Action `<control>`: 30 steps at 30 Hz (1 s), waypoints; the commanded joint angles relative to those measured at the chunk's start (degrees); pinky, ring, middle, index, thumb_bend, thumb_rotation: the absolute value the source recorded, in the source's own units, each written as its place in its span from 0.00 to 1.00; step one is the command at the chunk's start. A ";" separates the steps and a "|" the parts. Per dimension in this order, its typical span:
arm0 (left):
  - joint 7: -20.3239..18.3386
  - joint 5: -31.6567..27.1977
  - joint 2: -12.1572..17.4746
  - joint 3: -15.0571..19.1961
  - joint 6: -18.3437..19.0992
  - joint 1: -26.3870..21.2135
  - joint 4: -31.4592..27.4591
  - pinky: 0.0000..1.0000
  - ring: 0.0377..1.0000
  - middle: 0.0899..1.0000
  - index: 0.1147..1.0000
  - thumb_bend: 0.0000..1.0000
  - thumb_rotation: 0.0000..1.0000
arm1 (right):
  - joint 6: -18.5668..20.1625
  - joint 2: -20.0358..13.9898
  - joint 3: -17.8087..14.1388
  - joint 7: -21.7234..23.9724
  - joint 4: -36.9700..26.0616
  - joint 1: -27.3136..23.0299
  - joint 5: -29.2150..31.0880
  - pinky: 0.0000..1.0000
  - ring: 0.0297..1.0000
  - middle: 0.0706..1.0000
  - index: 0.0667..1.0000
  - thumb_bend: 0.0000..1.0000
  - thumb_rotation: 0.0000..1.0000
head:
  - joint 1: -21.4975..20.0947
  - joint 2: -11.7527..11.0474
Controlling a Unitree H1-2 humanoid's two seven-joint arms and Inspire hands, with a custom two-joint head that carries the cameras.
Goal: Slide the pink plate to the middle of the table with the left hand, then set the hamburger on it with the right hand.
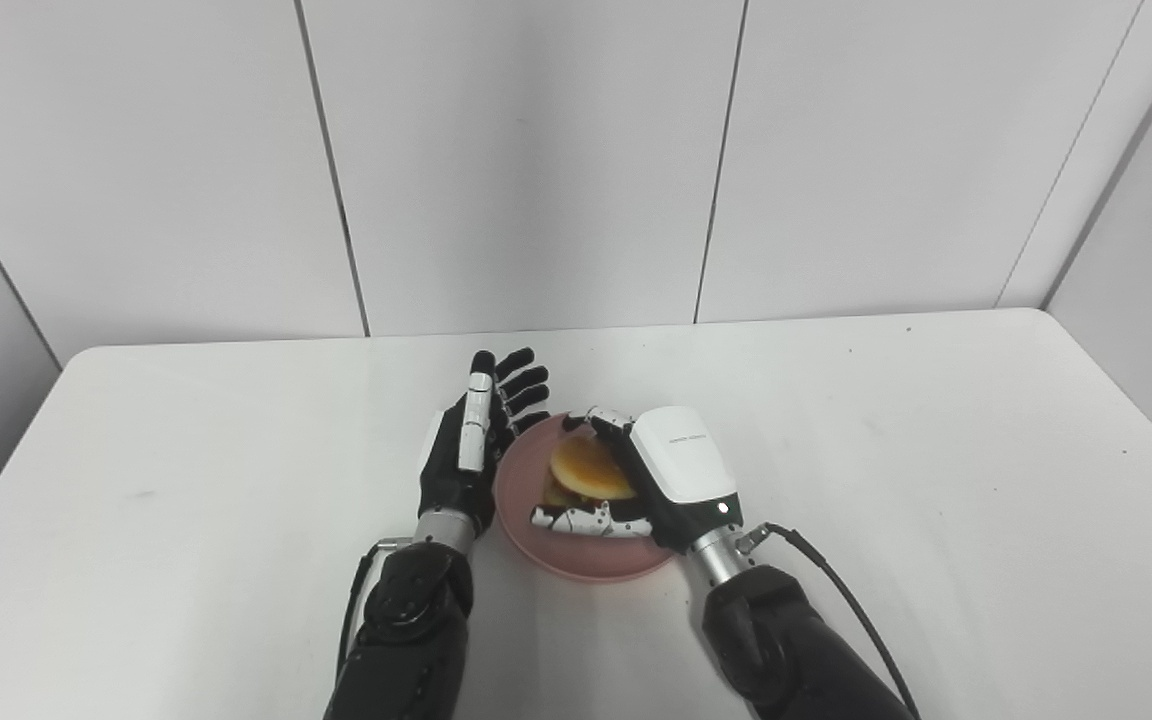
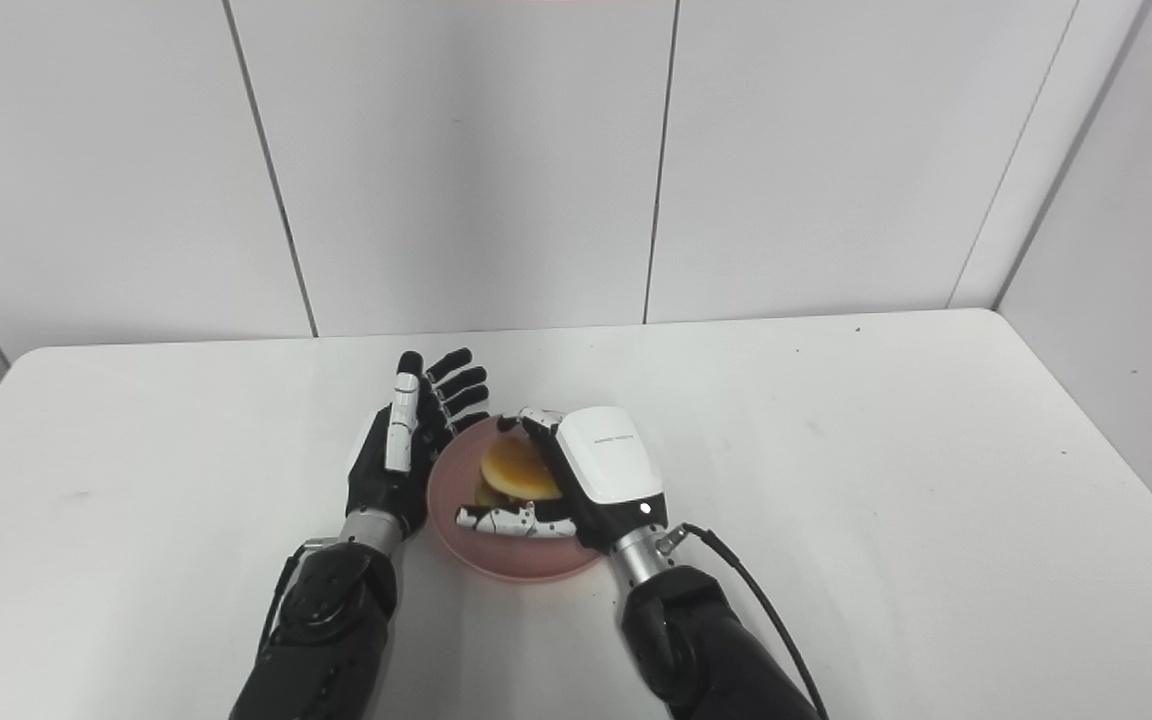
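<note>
Both hands sit close together near the middle of the bench (image 1: pixel 236 480), and I can see the pink plate (image 1: pixel 526 520) lying flat between them. My right hand (image 1: pixel 656 480) is curled around the hamburger (image 1: pixel 591 470) — thumb along the near side of it, fingers wrapped over the far side — so it is grasping the bun, which sits directly under that hand's palm side and over the plate. Whether the hamburger is already resting on the plate surface or is just above it, I cannot tell from here. My left hand (image 1: pixel 471 440) stands edge-on just beside the plate's left rim, fingers straight and spread, pointing away from me — released, holding nothing. The plate's rim looks to be touching or almost touching that hand's palm side.
</note>
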 commanded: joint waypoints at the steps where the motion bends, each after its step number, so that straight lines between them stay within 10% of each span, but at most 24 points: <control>1: 0.42 0.54 -0.63 -0.32 -1.36 -1.50 0.04 0.70 0.78 0.75 0.72 0.78 0.99 | -0.92 -0.29 -0.11 -0.67 -2.05 -2.72 -0.27 0.48 0.53 0.59 0.68 0.75 0.99 | 0.00 0.05; 18: -0.33 0.44 0.11 -0.39 -0.54 -1.60 0.46 0.76 0.80 0.77 0.72 0.79 0.99 | -1.71 -1.60 -1.88 -0.36 -10.90 -0.76 1.14 0.69 0.71 0.72 0.74 0.72 1.00 | 0.67 -0.22; 30: 2.55 1.55 1.30 0.92 -1.03 -0.86 -3.23 0.81 0.84 0.79 0.74 0.79 0.98 | -2.60 1.79 -11.40 0.26 -12.78 1.80 15.80 0.68 0.77 0.80 0.79 0.68 0.96 | 1.41 1.01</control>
